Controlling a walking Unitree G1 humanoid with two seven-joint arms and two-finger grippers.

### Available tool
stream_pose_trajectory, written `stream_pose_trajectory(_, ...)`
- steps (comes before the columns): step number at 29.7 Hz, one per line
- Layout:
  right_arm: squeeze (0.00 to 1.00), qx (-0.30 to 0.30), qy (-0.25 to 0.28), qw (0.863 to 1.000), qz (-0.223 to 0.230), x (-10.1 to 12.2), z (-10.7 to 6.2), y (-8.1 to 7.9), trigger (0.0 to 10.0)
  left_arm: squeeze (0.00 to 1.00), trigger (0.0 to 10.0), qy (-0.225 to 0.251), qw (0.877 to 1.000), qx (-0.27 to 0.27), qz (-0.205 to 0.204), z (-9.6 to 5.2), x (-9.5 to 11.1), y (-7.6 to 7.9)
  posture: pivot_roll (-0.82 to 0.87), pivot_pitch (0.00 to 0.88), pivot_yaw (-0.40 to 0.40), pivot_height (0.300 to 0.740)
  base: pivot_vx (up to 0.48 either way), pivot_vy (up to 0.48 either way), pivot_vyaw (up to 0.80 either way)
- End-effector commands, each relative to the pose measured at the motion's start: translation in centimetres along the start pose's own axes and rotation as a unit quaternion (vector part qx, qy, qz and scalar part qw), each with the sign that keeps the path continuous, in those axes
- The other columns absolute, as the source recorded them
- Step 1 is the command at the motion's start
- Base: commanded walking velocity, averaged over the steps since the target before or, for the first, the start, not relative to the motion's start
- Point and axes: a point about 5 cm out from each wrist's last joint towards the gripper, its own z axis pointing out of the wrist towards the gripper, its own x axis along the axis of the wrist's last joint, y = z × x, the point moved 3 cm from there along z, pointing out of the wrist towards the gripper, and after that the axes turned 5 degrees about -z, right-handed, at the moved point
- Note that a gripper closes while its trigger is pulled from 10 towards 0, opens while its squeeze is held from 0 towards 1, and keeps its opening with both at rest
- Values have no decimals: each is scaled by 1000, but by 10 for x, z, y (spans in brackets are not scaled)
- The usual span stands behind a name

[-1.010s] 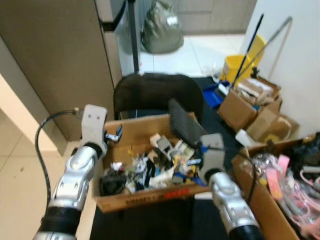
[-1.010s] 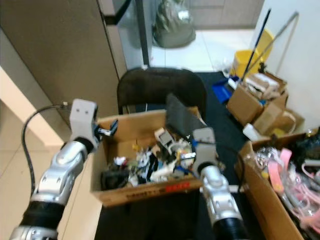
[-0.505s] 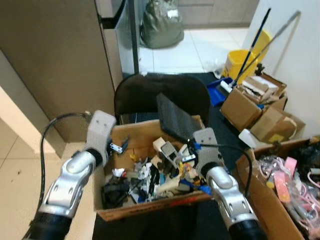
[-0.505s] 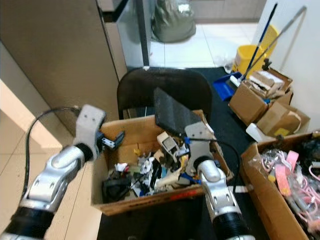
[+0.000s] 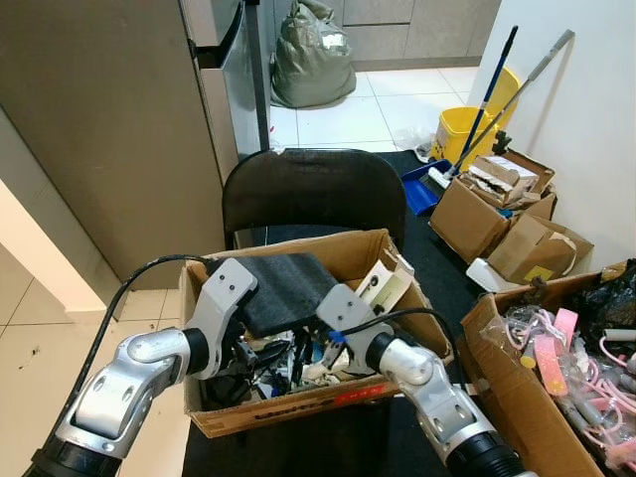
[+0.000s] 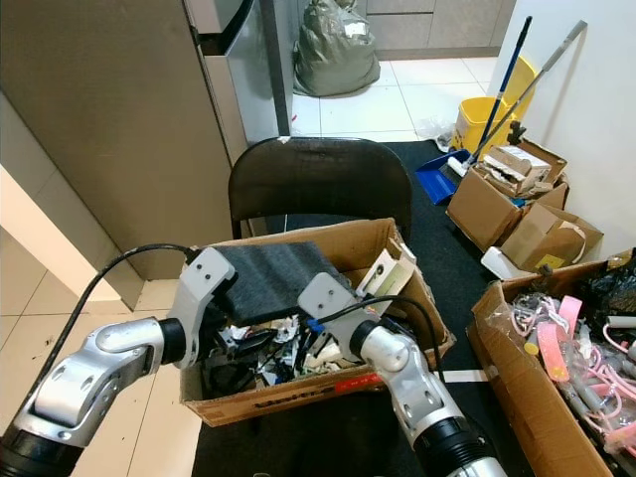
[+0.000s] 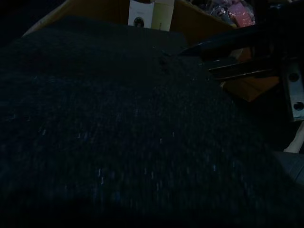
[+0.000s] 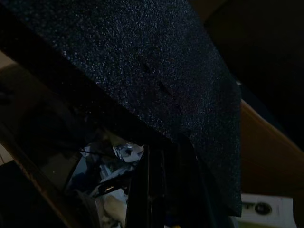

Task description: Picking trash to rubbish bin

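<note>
Your landmark is the open cardboard box (image 5: 298, 402) full of mixed trash, which sits on the seat of a black chair (image 5: 313, 189). Both arms reach down into it from the near side. A dark grey foam pad (image 5: 278, 278) lies across the back half of the box, over the clutter, and just beside it at the box's far right corner stands a white carton (image 5: 383, 288).

Your left end effector (image 5: 241, 348) is down in the left part of the box, under the near edge of the pad; you cannot tell from these pictures how far its fingers are spread or whether they have hold of anything. Its wrist camera looks straight along the pad's dark surface (image 7: 118, 133) toward the white carton (image 7: 147, 13).

Your right end effector (image 8: 159, 187) is in the middle of the box, its black fingers close together right at the pad's lower edge (image 8: 156, 85), with pale scraps of trash (image 8: 118, 156) beneath; whether they actually pinch the pad cannot be told.

To the right of the box stands another carton of pink plastic items (image 5: 556, 358).
</note>
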Motion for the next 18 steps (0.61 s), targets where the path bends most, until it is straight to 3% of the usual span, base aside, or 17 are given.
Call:
stream_pose_trajectory(1, 0, 8, 7, 1000, -5, 3, 3, -4, 10000, 0, 10000, -17, 1000, 0, 5, -2, -4, 0, 46, 147, 66, 740, 0, 0, 0)
stream_pose_trajectory(10, 0, -7, 0, 1000, -4, 2, 6, -2, 10000, 0, 10000, -21, 1000, -11, -2, -2, -4, 5, 51, 144, 66, 740, 0, 0, 0)
stream_pose_trajectory(18, 0, -77, -19, 997, -1, -3, 7, 16, 10000, 0, 10000, -34, 999, -23, -9, -4, -7, 9, 51, 137, 66, 740, 0, 0, 0)
